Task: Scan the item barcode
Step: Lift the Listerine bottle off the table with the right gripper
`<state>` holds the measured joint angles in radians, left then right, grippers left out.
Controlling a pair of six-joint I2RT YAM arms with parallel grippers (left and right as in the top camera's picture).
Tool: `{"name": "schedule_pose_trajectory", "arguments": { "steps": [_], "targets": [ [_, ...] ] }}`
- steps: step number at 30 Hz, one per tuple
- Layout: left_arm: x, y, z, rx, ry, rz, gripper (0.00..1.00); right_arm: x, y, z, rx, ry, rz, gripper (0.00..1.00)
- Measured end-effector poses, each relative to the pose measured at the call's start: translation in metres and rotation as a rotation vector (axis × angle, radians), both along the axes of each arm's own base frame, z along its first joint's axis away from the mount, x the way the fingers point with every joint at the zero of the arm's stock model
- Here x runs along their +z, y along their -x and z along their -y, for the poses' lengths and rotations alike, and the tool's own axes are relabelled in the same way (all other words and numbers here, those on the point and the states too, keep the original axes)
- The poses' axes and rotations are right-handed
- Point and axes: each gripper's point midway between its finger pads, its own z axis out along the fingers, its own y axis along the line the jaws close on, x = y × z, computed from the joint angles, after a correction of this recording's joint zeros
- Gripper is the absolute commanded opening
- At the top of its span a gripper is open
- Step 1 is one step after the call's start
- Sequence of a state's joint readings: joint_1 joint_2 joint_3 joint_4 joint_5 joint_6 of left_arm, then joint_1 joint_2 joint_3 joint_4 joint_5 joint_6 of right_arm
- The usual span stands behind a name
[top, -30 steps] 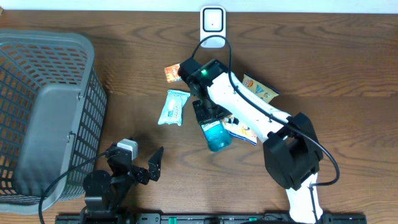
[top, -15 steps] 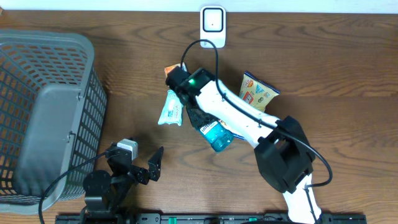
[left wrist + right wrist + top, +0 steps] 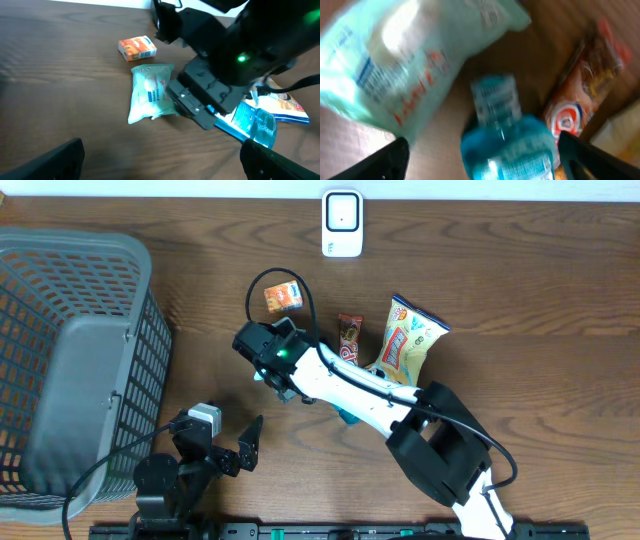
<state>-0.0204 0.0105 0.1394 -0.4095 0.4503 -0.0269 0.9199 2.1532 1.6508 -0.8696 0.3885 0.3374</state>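
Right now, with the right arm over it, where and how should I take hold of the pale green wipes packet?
Pinch the wipes packet across its narrow width near the middle, coming straight down. It lies flat on the table, soft and puffy, so its long sides likely offer the best hold. Mind the blue bottle lying close beside it.

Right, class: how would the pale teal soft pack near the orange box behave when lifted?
The pale teal soft pack looks like a film pouch with crimped ends, so it would probably sag rather than stay stiff. Its glossy wrap may be slippery. Lying flat, it should not roll.
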Motion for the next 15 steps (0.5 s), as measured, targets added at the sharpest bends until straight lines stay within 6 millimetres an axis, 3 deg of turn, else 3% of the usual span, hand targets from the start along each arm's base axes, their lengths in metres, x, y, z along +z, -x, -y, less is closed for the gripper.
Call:
{"name": "schedule_pose_trajectory", "arguments": {
  "steps": [6,9,13,15],
  "targets": [
    [0.000,0.000,0.000,0.000,0.000,0.000,0.99,0.000,-0.026,0.001,0.030,0.001,0.097,0.78],
    [0.000,0.000,0.000,0.000,0.000,0.000,0.99,0.000,-0.039,0.008,0.037,0.021,0.121,0.70],
    [0.000,0.000,0.000,0.000,0.000,0.000,0.99,-0.021,-0.043,0.023,0.043,0.062,0.062,0.63],
    [0.000,0.000,0.000,0.000,0.000,-0.001,0.99,-0.029,-0.042,0.023,0.066,0.049,0.017,0.53]
  ]
}}
